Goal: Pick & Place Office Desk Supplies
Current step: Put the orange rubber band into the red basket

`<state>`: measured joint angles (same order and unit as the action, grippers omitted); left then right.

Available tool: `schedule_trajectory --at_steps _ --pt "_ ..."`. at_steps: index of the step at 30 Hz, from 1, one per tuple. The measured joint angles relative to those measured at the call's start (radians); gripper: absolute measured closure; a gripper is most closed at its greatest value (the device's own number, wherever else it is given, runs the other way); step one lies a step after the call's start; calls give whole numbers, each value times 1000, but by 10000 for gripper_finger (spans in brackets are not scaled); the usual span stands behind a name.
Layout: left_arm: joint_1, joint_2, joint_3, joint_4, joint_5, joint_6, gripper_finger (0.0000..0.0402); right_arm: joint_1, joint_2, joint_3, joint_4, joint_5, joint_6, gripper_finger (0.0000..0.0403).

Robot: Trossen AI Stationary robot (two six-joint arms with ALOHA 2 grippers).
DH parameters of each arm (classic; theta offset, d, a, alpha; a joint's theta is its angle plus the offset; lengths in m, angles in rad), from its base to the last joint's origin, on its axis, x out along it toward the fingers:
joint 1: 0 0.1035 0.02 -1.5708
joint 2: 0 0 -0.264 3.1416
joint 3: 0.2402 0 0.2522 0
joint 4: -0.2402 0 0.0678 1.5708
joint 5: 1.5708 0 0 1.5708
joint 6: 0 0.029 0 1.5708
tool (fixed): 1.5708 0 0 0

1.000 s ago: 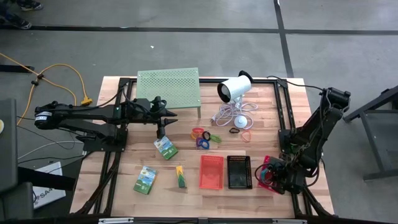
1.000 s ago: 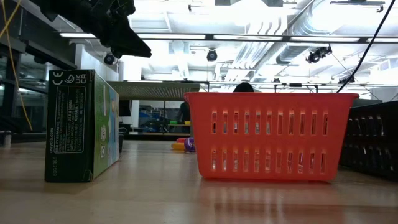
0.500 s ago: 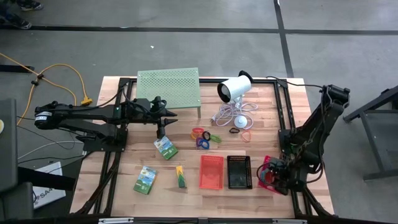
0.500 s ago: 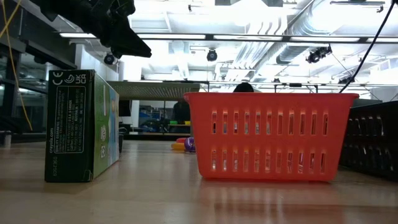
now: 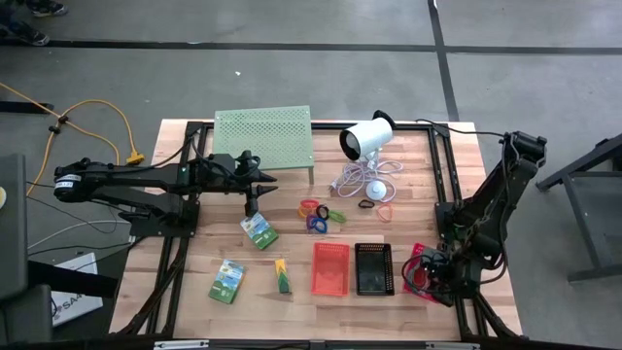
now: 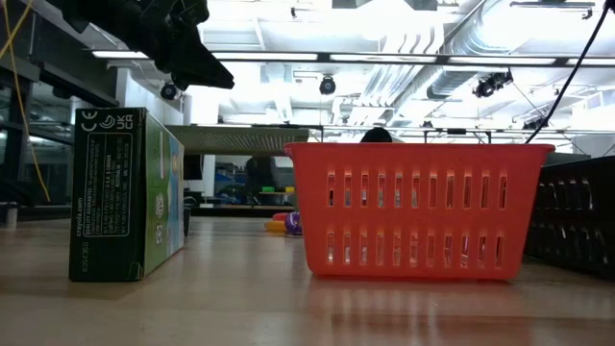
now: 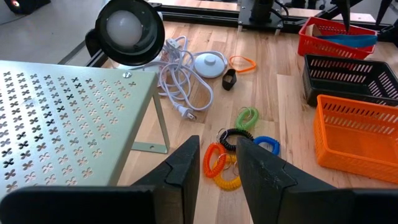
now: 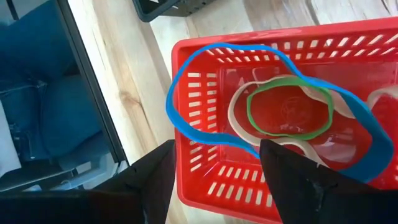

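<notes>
My left gripper (image 5: pixel 255 201) (image 7: pixel 217 168) hangs open above the table, beside the pale-green stand, with the coiled loops (image 7: pixel 233 146) (image 5: pixel 321 212) ahead of its fingers. A flat green pack (image 5: pixel 259 230) lies just nearer the table's near edge than it. Two more green packs (image 5: pixel 226 281) (image 5: pixel 282 278) rest near that edge; one (image 6: pixel 125 192) stands upright on its narrow side. My right gripper (image 5: pixel 428 272) (image 8: pixel 217 180) is open over the red basket (image 8: pixel 205 186). Blue (image 8: pixel 180 106), green (image 8: pixel 289 112) and pale rubber bands lie in that basket, and the blue one drapes over its rim.
An orange-red basket (image 5: pixel 330 267) (image 6: pixel 418 207) and a black basket (image 5: pixel 373 268) stand side by side left of the red one. The pale-green perforated stand (image 5: pixel 263 132), the white lamp-like device (image 5: pixel 366 139) with its cable, an orange band (image 5: pixel 382 212) and a small black piece (image 5: pixel 366 204) sit farther back.
</notes>
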<state>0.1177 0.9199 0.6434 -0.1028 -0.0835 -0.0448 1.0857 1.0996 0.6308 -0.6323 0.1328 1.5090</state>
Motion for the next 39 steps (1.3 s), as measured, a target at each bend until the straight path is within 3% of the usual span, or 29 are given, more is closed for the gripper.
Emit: schedule_trajectory --at_steps 7,13,19,31,39 --pt "0 0 0 0 0 0 300 0 -30 0 -8 178 -124 183" --pt "0 0 0 0 0 0 300 -50 -103 0 -130 309 -125 183" --pt "0 0 0 0 0 0 300 -195 -121 0 -217 313 -182 183" --pt "0 0 0 0 0 0 300 -592 -116 0 -187 336 -277 183" --pt "0 0 0 0 0 0 300 -812 -48 0 -179 248 -312 183"
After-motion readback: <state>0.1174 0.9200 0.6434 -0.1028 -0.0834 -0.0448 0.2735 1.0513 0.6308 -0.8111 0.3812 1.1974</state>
